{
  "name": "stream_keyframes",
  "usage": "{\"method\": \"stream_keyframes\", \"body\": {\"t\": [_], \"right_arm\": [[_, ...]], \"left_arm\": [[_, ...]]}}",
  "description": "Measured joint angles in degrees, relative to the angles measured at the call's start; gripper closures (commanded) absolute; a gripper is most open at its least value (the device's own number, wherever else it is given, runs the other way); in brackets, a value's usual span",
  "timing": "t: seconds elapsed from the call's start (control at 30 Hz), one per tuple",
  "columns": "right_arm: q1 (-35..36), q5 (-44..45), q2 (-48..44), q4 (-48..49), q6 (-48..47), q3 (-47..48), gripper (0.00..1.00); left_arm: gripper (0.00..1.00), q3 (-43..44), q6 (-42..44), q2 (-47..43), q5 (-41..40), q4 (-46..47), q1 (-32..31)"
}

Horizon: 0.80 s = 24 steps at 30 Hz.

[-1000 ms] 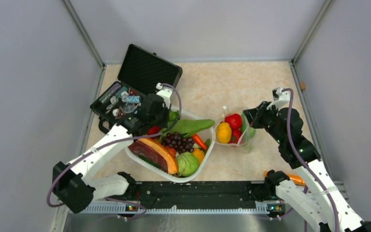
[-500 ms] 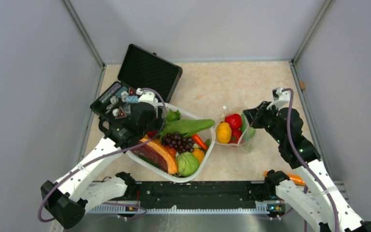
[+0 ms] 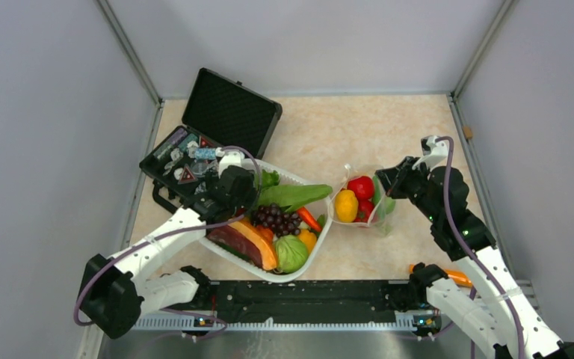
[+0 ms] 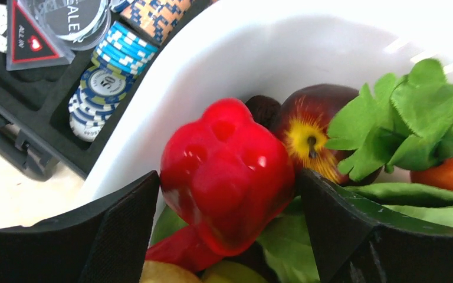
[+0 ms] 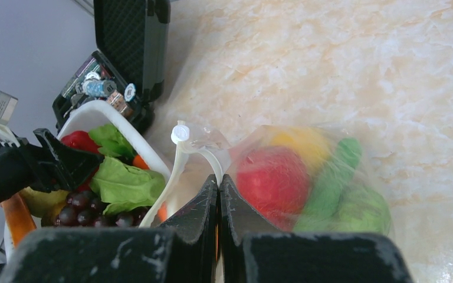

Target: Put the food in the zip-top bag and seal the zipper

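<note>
The clear zip-top bag (image 3: 377, 221) lies right of the basket, holding a yellow lemon (image 3: 346, 205), a red tomato (image 3: 361, 186) and green pieces (image 3: 387, 203). My right gripper (image 3: 386, 179) is shut on the bag's mouth edge. In the right wrist view its closed tips (image 5: 219, 180) pinch the white zipper strip (image 5: 180, 156), with the tomato (image 5: 271, 177) and green pod (image 5: 336, 171) behind the film. My left gripper (image 3: 232, 196) hangs over the basket's back-left corner, open wide. Its fingers (image 4: 118, 236) straddle a glossy red pepper (image 4: 227, 171).
The white basket (image 3: 310, 258) also holds a papaya slice (image 3: 247, 238), dark grapes (image 3: 275, 218), a cabbage (image 3: 290, 254), a carrot (image 3: 308, 218) and leafy greens. An open black case (image 3: 228, 108) with poker chips (image 4: 103, 76) stands behind the basket. An orange piece (image 3: 456, 277) lies by the right arm's base.
The left jaws have spread from nearly closed to wide. The left wrist swung left, then came back over the basket's back-left corner. The right arm and the bag have not moved.
</note>
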Motion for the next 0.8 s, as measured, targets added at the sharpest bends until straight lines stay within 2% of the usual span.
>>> {"method": "stream_keyframes", "body": {"t": [0.07, 0.17, 0.23, 0.3, 0.4, 0.63, 0.8], "right_arm": [[0.0, -0.07, 0.0, 0.0, 0.0, 0.0, 1.0], [0.0, -0.09, 0.0, 0.0, 0.0, 0.0, 1.0], [0.0, -0.09, 0.0, 0.0, 0.0, 0.0, 1.0], [0.0, -0.07, 0.0, 0.0, 0.0, 0.0, 1.0], [0.0, -0.07, 0.0, 0.0, 0.0, 0.0, 1.0], [0.0, -0.07, 0.0, 0.0, 0.02, 0.0, 1.0], [0.0, -0.13, 0.09, 0.02, 0.09, 0.0, 1.0]], "left_arm": [[0.14, -0.9, -0.07, 0.0, 0.61, 2.78, 0.24], [0.26, -2.64, -0.35, -0.02, 1.79, 7.28, 1.46], [0.36, -3.82, -0.44, -0.04, 2.49, 10.01, 2.43], [0.51, -4.87, -0.42, -0.42, 3.41, 12.07, 3.04], [0.64, -6.38, -0.31, -1.9, 4.46, 14.16, 3.43], [0.77, -7.65, 1.62, -8.7, 6.99, 16.04, 4.17], [0.79, -6.86, 3.5, -11.93, 9.4, 16.44, 4.22]]}}
